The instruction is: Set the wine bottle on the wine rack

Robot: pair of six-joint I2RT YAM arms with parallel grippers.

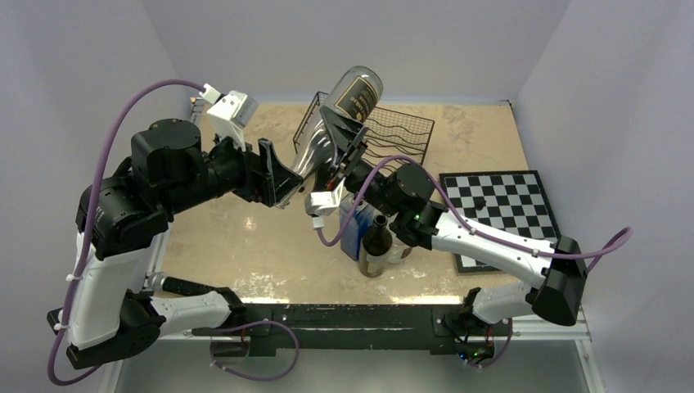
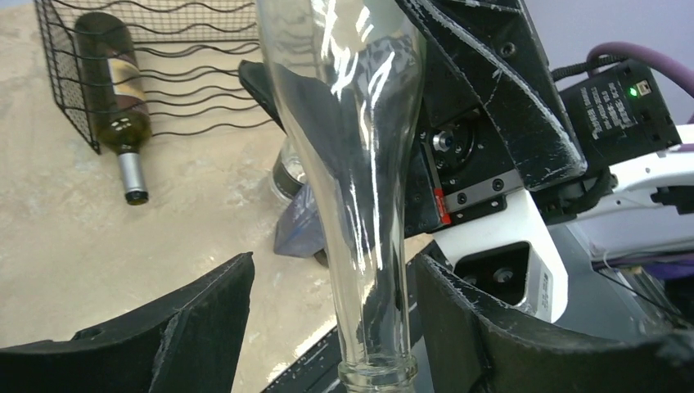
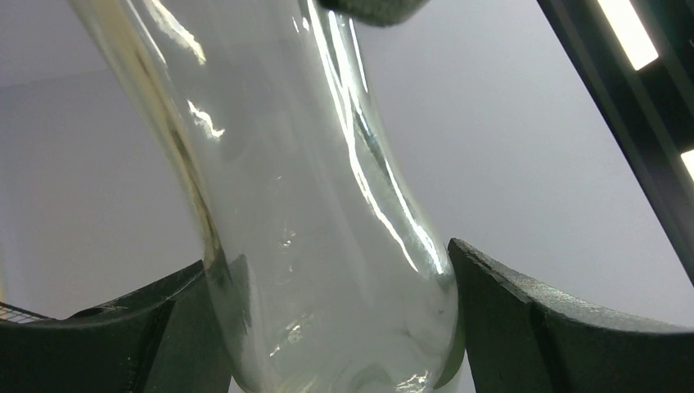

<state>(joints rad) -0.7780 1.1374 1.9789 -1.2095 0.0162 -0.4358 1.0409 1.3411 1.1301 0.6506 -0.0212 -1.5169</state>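
A clear glass wine bottle [image 1: 335, 123] hangs tilted in the air over the near left corner of the black wire wine rack [image 1: 401, 131], base up and neck pointing down to the left. My right gripper [image 1: 348, 151] is shut on its wide body [image 3: 327, 205], with a finger pressed against each side. My left gripper [image 2: 331, 270] stands open around the neck [image 2: 368, 246]. Its right finger is close to the glass and its left finger is well apart. A dark green bottle [image 2: 110, 82] lies in the wine rack [image 2: 188, 49].
A black-and-white chessboard [image 1: 499, 205] lies at the right. A dark bottle [image 1: 378, 241] stands upright under the right arm, beside a blue object [image 1: 353, 233]. Grey walls close in the table on three sides.
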